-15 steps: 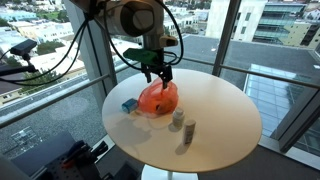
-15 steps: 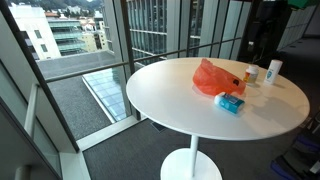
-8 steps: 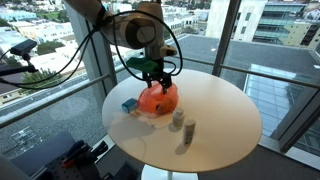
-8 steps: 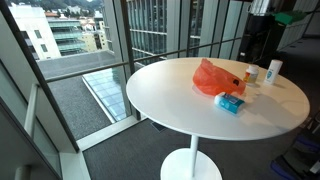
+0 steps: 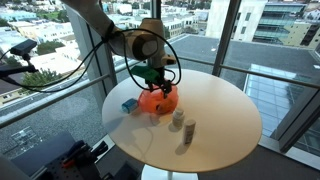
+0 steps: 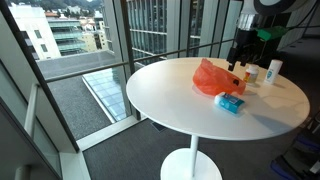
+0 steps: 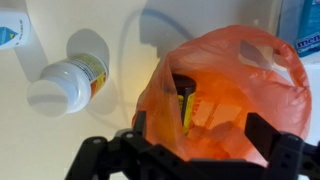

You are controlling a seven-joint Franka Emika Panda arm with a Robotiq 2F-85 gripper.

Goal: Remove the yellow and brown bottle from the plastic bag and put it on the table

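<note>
The orange plastic bag [image 7: 235,80] lies on the round white table [image 5: 215,110], open toward the wrist camera. Inside it, in the wrist view, shows the yellow and brown bottle [image 7: 185,105], partly veiled by the plastic. My gripper [image 7: 200,138] is open, its two dark fingers [image 7: 268,135] standing either side of the bag's near part and holding nothing. In both exterior views the gripper [image 5: 153,82] [image 6: 240,63] hangs just over the bag [image 5: 158,101] [image 6: 213,78]. The bottle itself shows only as a dark spot in the exterior views.
A white pill bottle [image 7: 68,82] lies beside the bag, and another white container [image 7: 10,30] is at the frame's corner. A blue box [image 5: 129,104] [image 6: 230,102] sits close to the bag. Two small bottles [image 5: 177,120] [image 6: 273,70] stand near it. Glass walls surround the table.
My gripper has come down and shifted over the bag, from well above it to just at its top. The bag and other objects have not moved.
</note>
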